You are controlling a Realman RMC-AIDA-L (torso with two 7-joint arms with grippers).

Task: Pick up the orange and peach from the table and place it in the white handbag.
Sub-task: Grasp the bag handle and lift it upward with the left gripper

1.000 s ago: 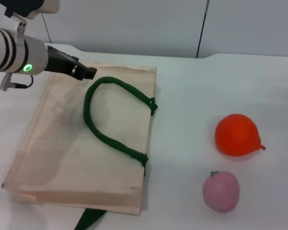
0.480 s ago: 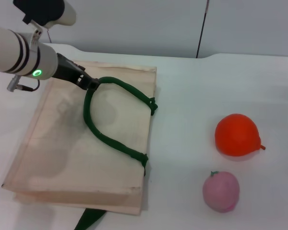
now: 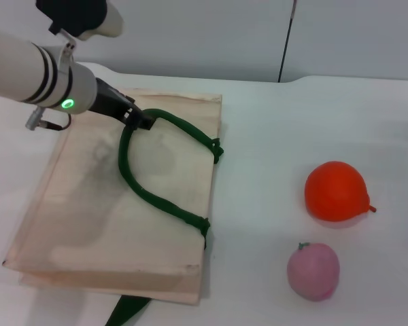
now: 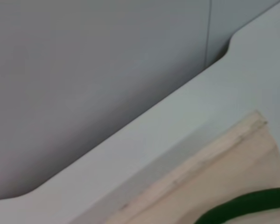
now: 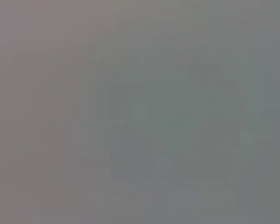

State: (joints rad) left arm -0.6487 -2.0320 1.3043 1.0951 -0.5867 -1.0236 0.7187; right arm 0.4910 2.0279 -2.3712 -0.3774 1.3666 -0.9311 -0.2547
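The white handbag (image 3: 88,204) lies flat on the table at the left, its dark green loop handle (image 3: 139,187) lying on top of it. My left gripper (image 3: 141,122) is at the far end of that handle, touching or just above it. The left wrist view shows the bag's far edge (image 4: 224,177) and a bit of the green handle (image 4: 252,203). The orange (image 3: 334,191) sits on the table at the right. The pink peach (image 3: 313,272) sits just in front of it. The right gripper is out of view.
The white table (image 3: 279,122) ends at a grey wall behind. A second green handle (image 3: 126,311) sticks out from under the bag's near edge. The right wrist view shows only plain grey.
My left arm has moved to the right and slightly down, from the bag's far left part to the far end of the green handle. The fruits and the bag have not moved.
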